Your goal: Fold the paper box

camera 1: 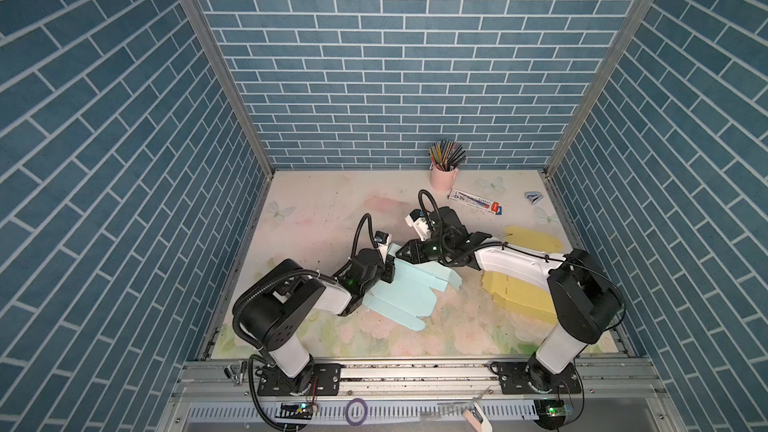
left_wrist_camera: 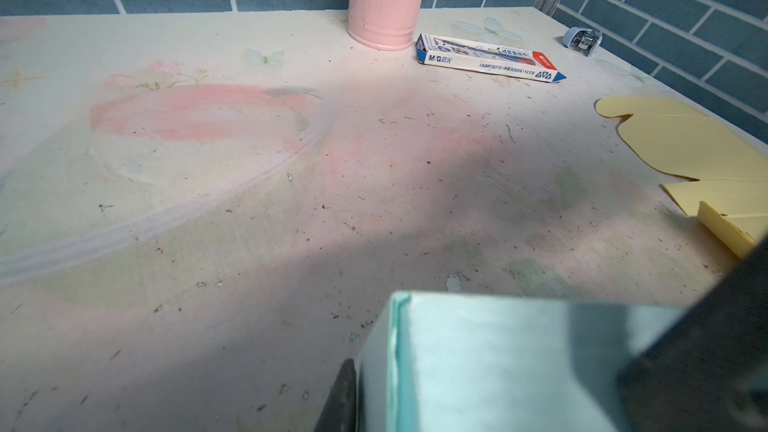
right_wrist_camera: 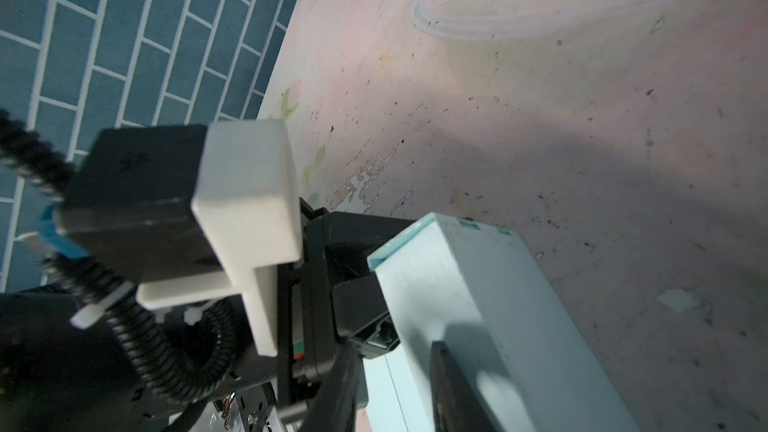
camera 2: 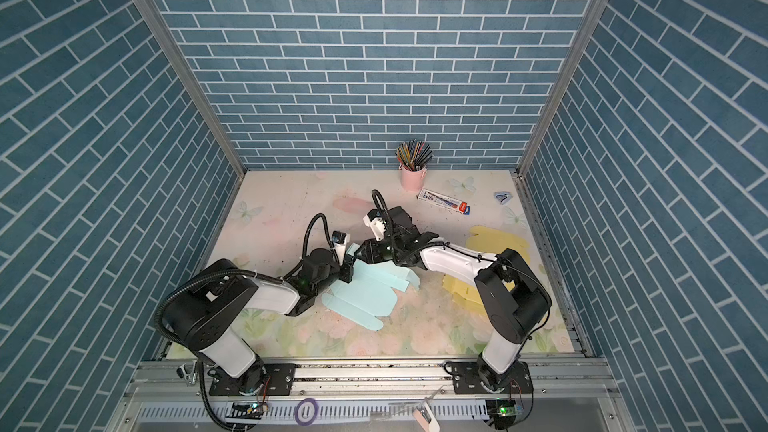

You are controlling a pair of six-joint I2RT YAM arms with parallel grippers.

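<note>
Blue brick-pattern walls box in the pastel floral tabletop (camera 1: 316, 209), where the light blue creased paper box blank (camera 1: 399, 297) lies just below the middle of both top views, mostly flat with one end panel raised. My left gripper (camera 1: 388, 268) is clamped on that upright panel and my right gripper (camera 1: 401, 252) is part open beside it, not yet pinching it, I judge to brace the wall while its crease sets. Open table lies toward the upper left; the flat yellow paper box blank (camera 1: 519, 292) beneath my right arm and the pink metal pencil cup (camera 1: 444, 178) sit well apart.
</note>
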